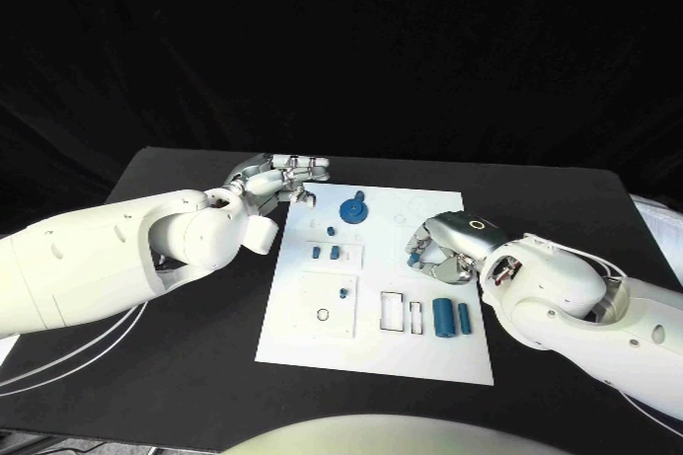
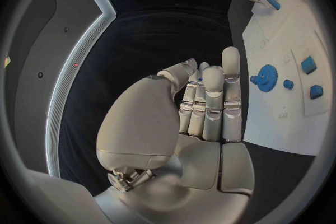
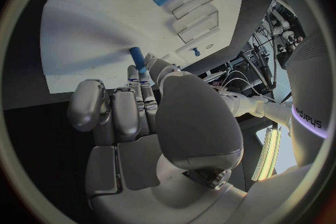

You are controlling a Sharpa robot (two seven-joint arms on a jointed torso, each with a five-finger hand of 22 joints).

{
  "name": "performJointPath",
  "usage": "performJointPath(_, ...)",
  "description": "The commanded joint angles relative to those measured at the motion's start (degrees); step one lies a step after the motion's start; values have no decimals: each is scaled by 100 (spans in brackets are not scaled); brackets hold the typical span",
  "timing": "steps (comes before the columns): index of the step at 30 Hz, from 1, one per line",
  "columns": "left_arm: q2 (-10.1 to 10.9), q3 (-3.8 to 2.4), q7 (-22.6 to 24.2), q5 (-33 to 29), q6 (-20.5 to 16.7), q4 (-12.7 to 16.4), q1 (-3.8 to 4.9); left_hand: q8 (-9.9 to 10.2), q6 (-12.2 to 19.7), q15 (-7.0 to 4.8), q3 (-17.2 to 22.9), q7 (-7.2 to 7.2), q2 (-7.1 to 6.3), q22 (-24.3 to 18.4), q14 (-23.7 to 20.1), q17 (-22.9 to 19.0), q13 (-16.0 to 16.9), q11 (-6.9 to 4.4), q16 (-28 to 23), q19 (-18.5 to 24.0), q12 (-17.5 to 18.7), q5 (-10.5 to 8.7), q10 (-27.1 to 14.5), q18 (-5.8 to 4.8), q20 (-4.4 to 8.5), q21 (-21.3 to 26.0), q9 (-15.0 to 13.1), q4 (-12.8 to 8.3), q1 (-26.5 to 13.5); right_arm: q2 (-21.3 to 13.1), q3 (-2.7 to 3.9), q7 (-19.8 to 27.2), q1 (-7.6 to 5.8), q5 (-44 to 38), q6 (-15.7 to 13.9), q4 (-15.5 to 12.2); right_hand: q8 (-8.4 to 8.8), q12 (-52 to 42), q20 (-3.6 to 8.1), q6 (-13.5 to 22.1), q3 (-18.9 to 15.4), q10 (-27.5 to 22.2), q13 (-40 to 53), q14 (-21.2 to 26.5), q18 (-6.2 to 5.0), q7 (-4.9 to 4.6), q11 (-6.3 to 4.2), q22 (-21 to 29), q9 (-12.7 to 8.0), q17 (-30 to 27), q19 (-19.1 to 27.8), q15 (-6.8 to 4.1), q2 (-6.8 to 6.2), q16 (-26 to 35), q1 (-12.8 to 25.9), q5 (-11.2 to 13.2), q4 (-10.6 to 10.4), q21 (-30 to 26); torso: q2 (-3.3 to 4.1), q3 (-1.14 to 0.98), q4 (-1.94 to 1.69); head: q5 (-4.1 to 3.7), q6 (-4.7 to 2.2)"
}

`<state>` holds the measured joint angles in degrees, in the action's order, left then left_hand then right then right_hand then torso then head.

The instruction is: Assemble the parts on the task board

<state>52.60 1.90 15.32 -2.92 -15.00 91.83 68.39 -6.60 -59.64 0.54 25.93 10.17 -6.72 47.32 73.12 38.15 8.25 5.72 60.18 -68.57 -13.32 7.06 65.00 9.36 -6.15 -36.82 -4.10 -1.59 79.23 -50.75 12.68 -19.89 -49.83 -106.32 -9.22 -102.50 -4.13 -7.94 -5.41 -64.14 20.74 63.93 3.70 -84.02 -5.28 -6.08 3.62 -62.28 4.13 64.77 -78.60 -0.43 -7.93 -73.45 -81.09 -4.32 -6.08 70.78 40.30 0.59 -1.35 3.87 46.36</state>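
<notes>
Two blue cylinders (image 1: 454,317) are seen lying near the white board's (image 1: 321,341) front edge. A small blue peg (image 3: 137,59) is apparently pinched by the right hand (image 1: 444,248). Nothing is held by the left hand (image 1: 273,179), fingers curled.

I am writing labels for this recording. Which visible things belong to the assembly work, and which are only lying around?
Belong to the job:
- task board
- blue gear
- two blue cylinders
- small blue blocks
- small blue peg, pinched by the right hand
- left hand

Just lying about:
- black table
- white cables
</notes>
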Motion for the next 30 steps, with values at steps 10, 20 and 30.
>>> performJointPath(10, -3, -3, 23, 31, 123, 8, 1, -21, 54, 8, -17, -3, 6, -7, -49, -4, 9, -13, 15, 9, -20, 16, -35, 107, -12, 32, 9, -24, 32, 161, -31, -8, 30, -190, 213, 215, -28, -34, 52, -182, 171, 217, -1, -216, -25, 12, -27, -70, 23, 51, -61, -59, 62, -47, -126, 64, 20, 75, -4, -1, 8, 10, 27)
performJointPath(20, -1, -3, 13, 31, 134, 9, 1, -21, 54, 8, -17, -3, 6, -7, -49, -4, 9, -13, 15, 9, -20, 16, -35, 107, -12, 32, 9, -24, 32, 163, -37, 5, 42, -221, -507, 160, -141, -90, 99, -468, 348, 576, 34, -233, 19, 20, -80, -298, 88, 138, -161, -107, 178, -118, -206, 118, 63, 240, -4, -4, 6, -3, 30)
performJointPath(30, 3, -2, 8, 31, 147, -5, 1, -21, 54, 8, -17, -3, 6, -7, -49, -4, 9, -13, 15, 9, -20, 16, -35, 107, -12, 32, 9, -24, 32, -51, 34, -17, 15, -56, -1150, -266, -169, -73, 120, -534, 404, 673, 38, -233, 27, 19, -100, -340, 117, 150, -179, -129, 188, -130, -233, 134, 105, 272, -8, 2, 7, 0, 29)
